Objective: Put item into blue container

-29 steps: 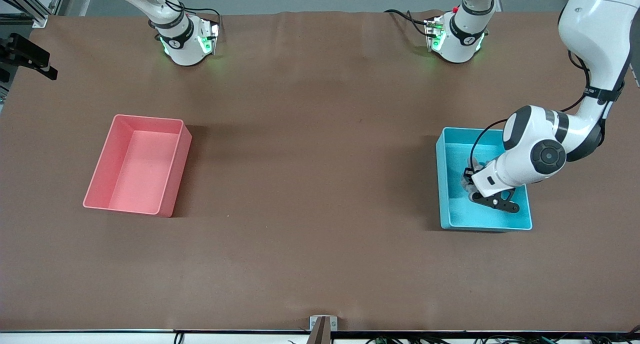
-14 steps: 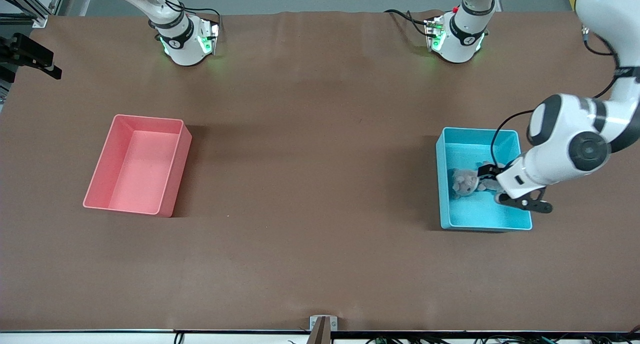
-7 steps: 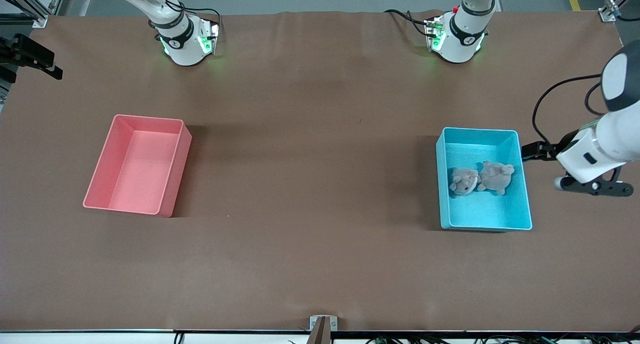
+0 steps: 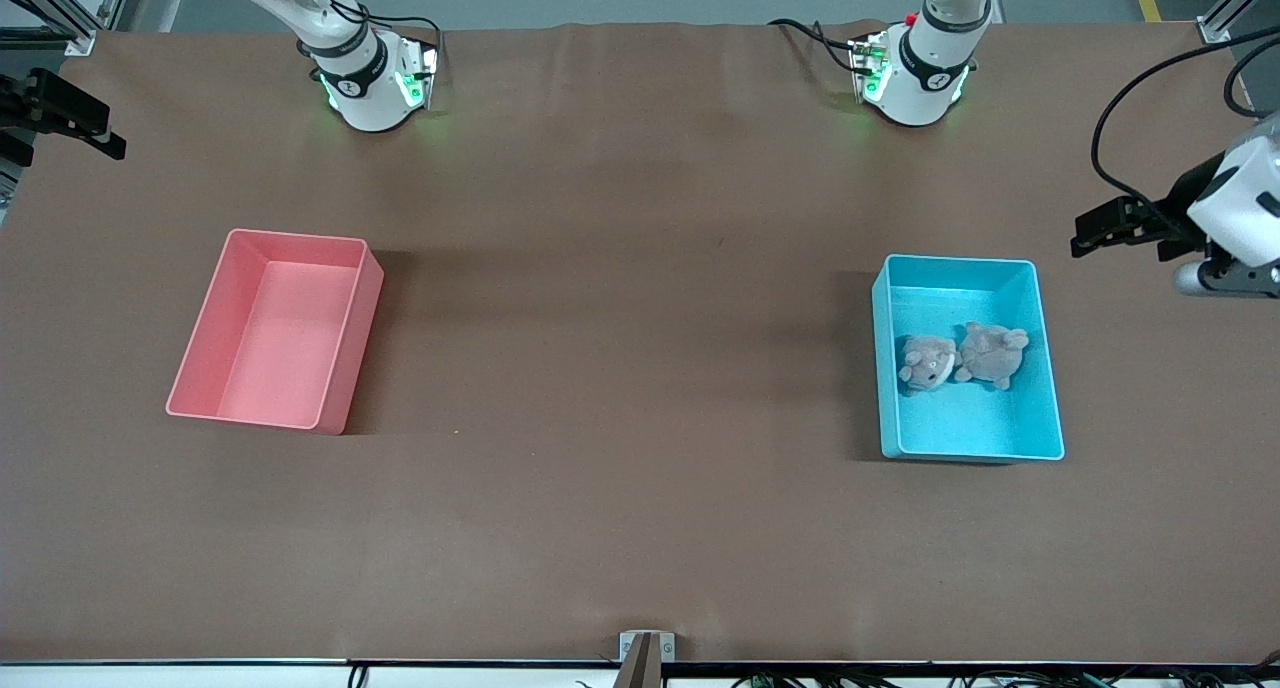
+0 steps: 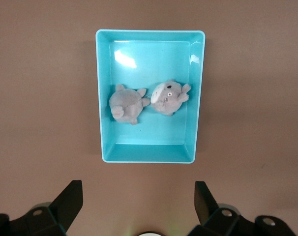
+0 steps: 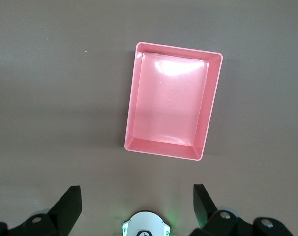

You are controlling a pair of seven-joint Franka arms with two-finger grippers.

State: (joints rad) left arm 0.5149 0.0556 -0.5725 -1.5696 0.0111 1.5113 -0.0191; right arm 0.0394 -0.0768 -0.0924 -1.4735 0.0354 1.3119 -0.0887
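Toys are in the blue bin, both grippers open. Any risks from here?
1. The two gray plush toys lie together in the blue container; a regrasp might snag both.
2. The left gripper, fingers open, hangs above the table beside the container; a low sweep might clip its wall.

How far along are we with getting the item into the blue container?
Looks done: two grey plush toys lie inside the blue container. Nothing is in hand: the left gripper hangs open above the table beside the container, and the right gripper waits open off to the side of the pink bin, which holds nothing. No other loose item shows on the table, so nothing seems left.
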